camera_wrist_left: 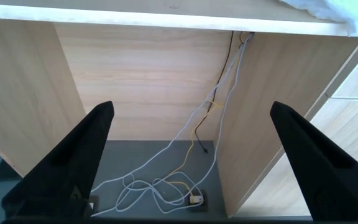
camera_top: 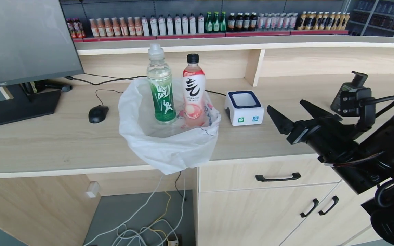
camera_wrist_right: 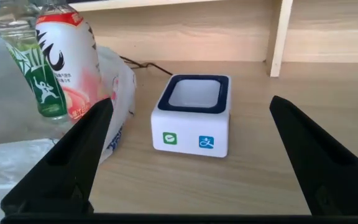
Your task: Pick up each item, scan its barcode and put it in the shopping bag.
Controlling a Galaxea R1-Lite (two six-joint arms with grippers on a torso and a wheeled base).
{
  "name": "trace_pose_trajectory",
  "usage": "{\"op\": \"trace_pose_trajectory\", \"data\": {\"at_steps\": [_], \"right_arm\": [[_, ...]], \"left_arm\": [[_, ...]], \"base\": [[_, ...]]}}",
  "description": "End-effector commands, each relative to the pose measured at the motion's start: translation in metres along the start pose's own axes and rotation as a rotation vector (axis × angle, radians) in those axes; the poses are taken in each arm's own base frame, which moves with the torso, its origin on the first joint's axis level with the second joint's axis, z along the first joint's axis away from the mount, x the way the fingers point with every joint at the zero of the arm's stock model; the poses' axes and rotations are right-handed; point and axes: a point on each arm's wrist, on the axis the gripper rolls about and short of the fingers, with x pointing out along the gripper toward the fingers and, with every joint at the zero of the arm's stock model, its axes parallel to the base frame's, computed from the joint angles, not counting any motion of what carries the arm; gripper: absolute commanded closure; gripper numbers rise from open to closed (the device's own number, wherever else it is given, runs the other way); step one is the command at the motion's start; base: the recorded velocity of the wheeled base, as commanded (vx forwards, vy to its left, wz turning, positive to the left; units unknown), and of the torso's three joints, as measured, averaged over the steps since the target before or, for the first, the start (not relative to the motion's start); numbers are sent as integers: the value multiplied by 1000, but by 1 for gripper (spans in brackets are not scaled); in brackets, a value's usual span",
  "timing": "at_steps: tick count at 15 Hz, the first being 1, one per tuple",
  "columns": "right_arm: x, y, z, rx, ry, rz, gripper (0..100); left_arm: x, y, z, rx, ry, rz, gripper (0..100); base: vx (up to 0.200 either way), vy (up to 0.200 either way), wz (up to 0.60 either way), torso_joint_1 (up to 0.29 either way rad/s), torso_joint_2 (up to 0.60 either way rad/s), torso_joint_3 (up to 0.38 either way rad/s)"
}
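Starting at the far left, a dark monitor (camera_top: 22, 37) is seen on its stand at the back of the desk (camera_top: 46, 143), and a black mouse (camera_top: 98, 113) is set just to its right. The left jaws are held in front of the desk, above the height of its top, spread wide with nothing between them. They are pointed into the open recess under the desk, where loose cables (camera_wrist_left: 166, 186) are coiled on the floor.

Next along, the white plastic shopping bag (camera_top: 162, 143) is placed near the front edge of the desk, its mouth open and its lower part draped over the edge. Two bottles are stood upright inside it, side by side: a green-labelled bottle (camera_top: 161, 89) with a clear cap on the left, and a pink-labelled bottle (camera_top: 194, 92) with a black cap on the right.

Just beside the bag, a small white scanner box (camera_top: 244, 107) with a dark blue rim is set on the desk. The right jaws are held above the front of the desk, to the right of the scanner box and apart from it. They are opened wide, gripping nothing and pointed towards the box and the bag. A black pump bottle (camera_top: 351, 94) is stood behind them.

Rows of bottles (camera_top: 204, 23) are lined up on the shelf behind the desk.
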Motion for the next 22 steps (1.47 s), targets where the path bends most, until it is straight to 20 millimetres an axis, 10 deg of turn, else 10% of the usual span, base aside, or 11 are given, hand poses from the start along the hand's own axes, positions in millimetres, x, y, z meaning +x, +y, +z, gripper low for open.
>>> {"op": "trace_pose_trajectory", "data": {"at_steps": [1,22], "right_arm": [[1,0,4,1,-20,0,0],[-2,0,9,2,-27,0,0]], "left_arm": [[0,0,0,-1,-1,0,0],[0,0,0,-5,2,0,0]], "base": [[0,-200,0,2,7,2],[0,-200,0,3,2,2]]}}
